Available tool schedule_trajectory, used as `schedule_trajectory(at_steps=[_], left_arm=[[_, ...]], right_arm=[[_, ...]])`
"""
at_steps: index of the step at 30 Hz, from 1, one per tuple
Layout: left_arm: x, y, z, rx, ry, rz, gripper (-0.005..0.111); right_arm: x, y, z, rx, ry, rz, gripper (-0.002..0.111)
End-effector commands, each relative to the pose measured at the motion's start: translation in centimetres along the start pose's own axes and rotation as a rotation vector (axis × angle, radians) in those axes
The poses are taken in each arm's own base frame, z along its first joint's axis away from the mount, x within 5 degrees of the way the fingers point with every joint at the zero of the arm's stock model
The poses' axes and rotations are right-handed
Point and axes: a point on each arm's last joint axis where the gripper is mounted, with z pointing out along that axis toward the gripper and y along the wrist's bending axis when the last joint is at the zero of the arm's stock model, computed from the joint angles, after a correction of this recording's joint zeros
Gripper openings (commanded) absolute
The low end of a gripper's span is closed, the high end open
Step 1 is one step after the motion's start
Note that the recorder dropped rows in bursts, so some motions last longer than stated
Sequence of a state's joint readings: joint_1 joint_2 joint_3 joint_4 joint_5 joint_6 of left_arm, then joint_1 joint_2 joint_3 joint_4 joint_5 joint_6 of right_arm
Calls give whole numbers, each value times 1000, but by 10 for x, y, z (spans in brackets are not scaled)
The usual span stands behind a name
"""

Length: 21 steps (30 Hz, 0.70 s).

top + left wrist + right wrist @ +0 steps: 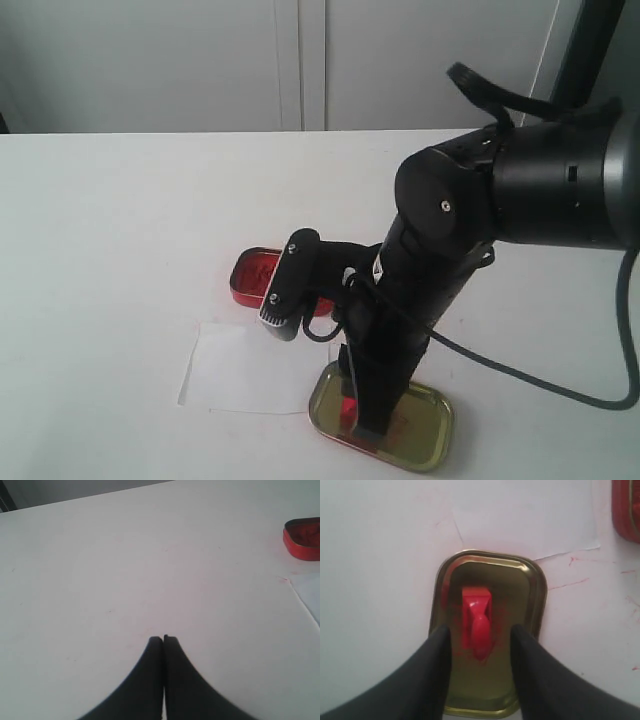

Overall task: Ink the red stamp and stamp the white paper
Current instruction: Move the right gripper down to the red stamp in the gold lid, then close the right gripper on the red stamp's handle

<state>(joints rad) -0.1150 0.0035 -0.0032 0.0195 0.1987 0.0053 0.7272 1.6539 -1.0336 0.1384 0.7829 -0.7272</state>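
Observation:
The red stamp rests inside the gold-coloured tin lid, its knob end pointing toward my right gripper. That gripper is open, one finger on each side of the knob and neither touching it. In the exterior view the right gripper reaches down into the lid, where the stamp shows as a small red spot. The white paper lies flat just left of the lid. My left gripper is shut on nothing over bare tabletop.
The red tin of ink paste stands open behind the paper, partly hidden by the right arm's wrist camera. Red smears mark the table beside the lid. The left wrist view catches the red tin and a paper corner.

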Motion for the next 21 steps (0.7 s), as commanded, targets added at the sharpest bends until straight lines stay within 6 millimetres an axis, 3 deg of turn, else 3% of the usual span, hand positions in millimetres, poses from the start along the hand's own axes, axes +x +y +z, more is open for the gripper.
schedule_trajectory(at_steps=[1,21], left_arm=[[1,0,0,-2,-3,-1,0],[1,0,0,-2,-3,-1,0]], right_arm=[[0,-1,1,9,6,-95,42],[4,-4,31,-28,89,-111,42]])
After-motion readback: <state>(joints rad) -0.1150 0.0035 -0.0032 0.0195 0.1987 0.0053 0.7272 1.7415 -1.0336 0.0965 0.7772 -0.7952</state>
